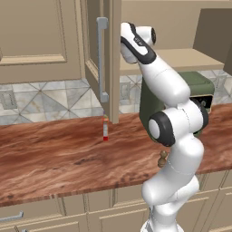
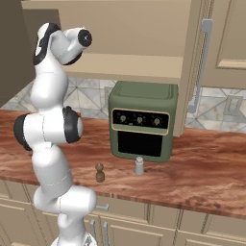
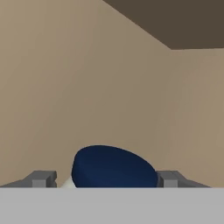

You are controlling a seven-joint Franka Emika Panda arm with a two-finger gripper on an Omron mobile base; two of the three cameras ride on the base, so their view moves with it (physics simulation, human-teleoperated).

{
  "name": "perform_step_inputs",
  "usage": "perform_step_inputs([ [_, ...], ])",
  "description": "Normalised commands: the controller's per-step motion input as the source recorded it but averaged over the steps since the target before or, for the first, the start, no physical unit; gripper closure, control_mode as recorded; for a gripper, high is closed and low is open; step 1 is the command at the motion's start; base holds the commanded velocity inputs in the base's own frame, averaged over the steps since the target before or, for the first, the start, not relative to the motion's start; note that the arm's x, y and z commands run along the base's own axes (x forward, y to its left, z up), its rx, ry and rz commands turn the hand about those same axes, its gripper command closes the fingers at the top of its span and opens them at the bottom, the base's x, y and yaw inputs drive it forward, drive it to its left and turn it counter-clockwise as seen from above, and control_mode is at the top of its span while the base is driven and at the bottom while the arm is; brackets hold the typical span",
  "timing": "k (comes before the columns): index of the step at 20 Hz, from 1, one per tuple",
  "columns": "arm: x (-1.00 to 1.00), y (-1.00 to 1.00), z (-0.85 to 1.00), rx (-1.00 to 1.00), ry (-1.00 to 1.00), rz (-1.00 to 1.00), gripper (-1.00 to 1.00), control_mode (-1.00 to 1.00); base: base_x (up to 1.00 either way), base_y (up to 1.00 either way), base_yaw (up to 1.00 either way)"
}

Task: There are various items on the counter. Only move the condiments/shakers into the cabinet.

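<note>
The hand (image 3: 101, 180) sits up inside the cabinet (image 1: 97, 63), its fingers apart with the blue-lidded jar (image 3: 111, 168) between them; whether they touch it I cannot tell. Far below the hand, on the tabletop (image 2: 202, 178), the pepper mill (image 2: 100, 172) and grey shaker (image 2: 139, 166) wait before the green oven (image 2: 142, 120), both left to move.

the light is soft and even, with no bright spot or glare. the counter (image 1: 54, 149) has almost no shadows on it. the inside of the cabinet (image 2: 129, 29) is darker near the top. the arm (image 1: 174, 131) looks smooth and a bit shiny. all 3 pictures are a little blurry and blocky, with straight edges that do not bend.
</note>
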Motion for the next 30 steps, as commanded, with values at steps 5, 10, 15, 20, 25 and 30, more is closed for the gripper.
perform_step_inputs([
  [5,0.21,0.08,-0.34,0.0,-0.06,0.05,1.0,-1.0,0.0,0.0,0.0],
  [10,0.06,0.04,-0.11,0.0,-0.03,0.02,-1.0,-1.0,0.0,0.0,0.0],
  [15,-0.01,0.0,0.0,-0.01,0.04,0.0,-1.0,-1.0,0.0,0.0,0.0],
  [20,-0.24,-0.08,0.02,-0.03,0.15,0.0,-1.0,-1.0,0.0,0.0,0.0],
  [25,-0.51,-0.18,0.26,0.0,0.14,0.0,-1.0,-1.0,0.0,0.0,0.0],
  [30,-0.66,-0.19,0.15,0.0,0.1,-0.03,-1.0,-1.0,0.0,0.0,0.0],
])
